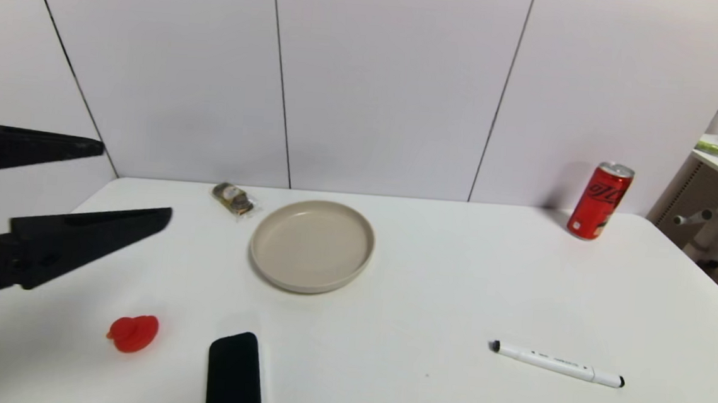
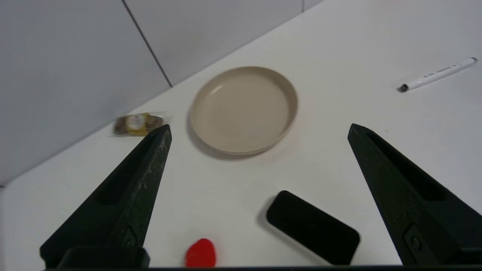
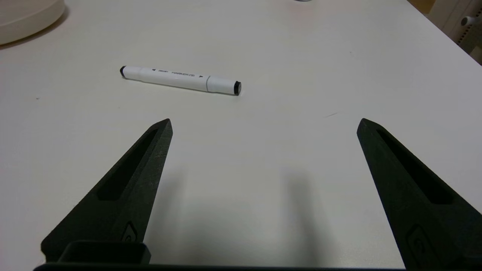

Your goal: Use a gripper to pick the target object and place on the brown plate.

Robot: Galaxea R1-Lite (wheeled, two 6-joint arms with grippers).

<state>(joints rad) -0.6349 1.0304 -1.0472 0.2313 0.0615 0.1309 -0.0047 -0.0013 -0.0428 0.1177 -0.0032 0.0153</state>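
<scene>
On the white table [image 1: 454, 284], items run from largest to smallest:

Brown plate [image 1: 311, 245]: far centre, bare, well apart from the target.

Left gripper [image 1: 136, 181]: raised at the left edge, fingers spread wide, holding nothing; it is the nearer gripper to the target.

Right gripper [image 3: 263, 126]: low over the near right of the table, fingers wide apart, holding nothing; the white marker pen [image 1: 557, 364] lies just beyond it.

Target object [image 1: 235, 376]: flat black block at the near edge, left of centre, long axis running near to far, with the red rubber duck [image 1: 133, 333] near its left side.

Cola can [image 1: 600, 201]: far right, upright.

Wrapped snack [image 1: 233, 198]: far left of the plate.

Step in hand: approach. Recommended: centre the left gripper over the block, span its short width, descend straight, and keep the left finger off the duck.
</scene>
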